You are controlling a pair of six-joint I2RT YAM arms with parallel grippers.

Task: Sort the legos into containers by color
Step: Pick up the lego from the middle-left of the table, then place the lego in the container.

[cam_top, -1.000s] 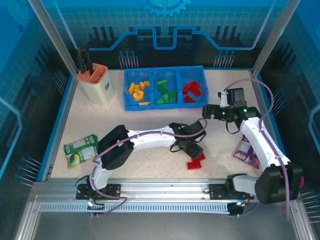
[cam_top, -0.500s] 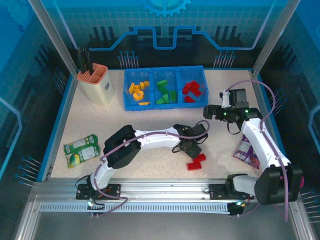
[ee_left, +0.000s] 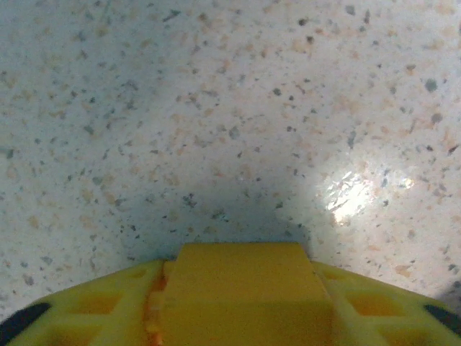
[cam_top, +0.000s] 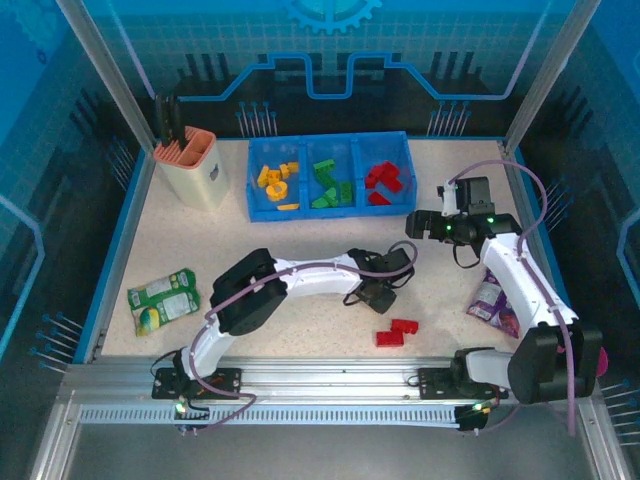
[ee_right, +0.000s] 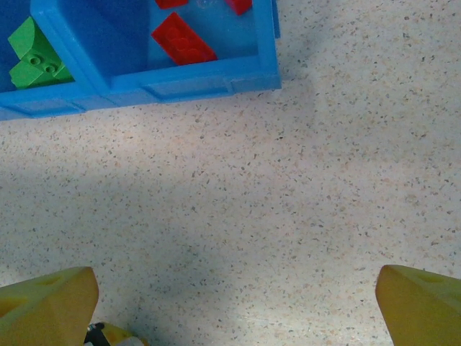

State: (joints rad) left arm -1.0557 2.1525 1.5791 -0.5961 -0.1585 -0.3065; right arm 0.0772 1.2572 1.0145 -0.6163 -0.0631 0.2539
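- Your containers [cam_top: 330,212] are three joined bright-blue compartments, well beyond the left gripper [cam_top: 377,296] on its far side. The left one holds the yellow-orange legos [cam_top: 276,181], the middle one the green legos [cam_top: 328,186], and the right one the red legos [cam_top: 385,180].
- Two loose red bricks [cam_top: 397,332] lie flat on the speckled table [cam_top: 300,250], just to the near side and right of the left gripper and clear of it. They sit side by side, offset from each other, and they touch.
- Your right gripper [ee_right: 238,299] hangs with the right-hand corner of the containers just ahead of it. Its yellow fingers [ee_right: 50,299] are spread wide over bare table, grasping nothing.
- In the left wrist view the yellow fingertips [ee_left: 245,288] stand apart at the bottom edge with a yellow block between them. They are closing on the block.
- A second ago the left gripper sat at the far edge of the two loose red bricks, covering part of one. It has since drawn back to their far left, and they now lie uncovered, a touch nearer the near edge. The right arm has hardly shifted.
- From above, the left gripper's fingertips are tucked under its own dark wrist body.
- The right wrist view clips the containers at its top edge. One red brick shows whole and its neighbours are cut off.
- The right forearm partly covers the purple packet [cam_top: 492,300].
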